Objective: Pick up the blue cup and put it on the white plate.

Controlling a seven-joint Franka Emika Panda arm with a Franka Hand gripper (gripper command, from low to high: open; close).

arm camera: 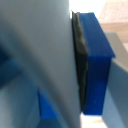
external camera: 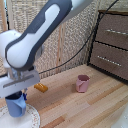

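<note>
The blue cup (external camera: pixel 16 105) is held upright above the white plate (external camera: pixel 31 119) at the lower part of the exterior view's left, its side handle facing the exterior view's right. My gripper (external camera: pixel 17 94) comes down from above onto the cup's rim and is shut on it; one blue fingertip shows outside the rim, on the right. In the wrist view a blurred blue finger pad (arm camera: pixel 95 65) presses flat against the cup's pale blue wall (arm camera: pixel 35 60). Only part of the plate shows, with its thin patterned rim at the frame's corner.
A pink mug (external camera: pixel 82 83) stands on the wooden table (external camera: pixel 85 107) toward the exterior view's right. A small orange block (external camera: pixel 41 87) lies behind the plate. A dark brown drawer cabinet (external camera: pixel 111 42) fills the right; a woven screen stands behind.
</note>
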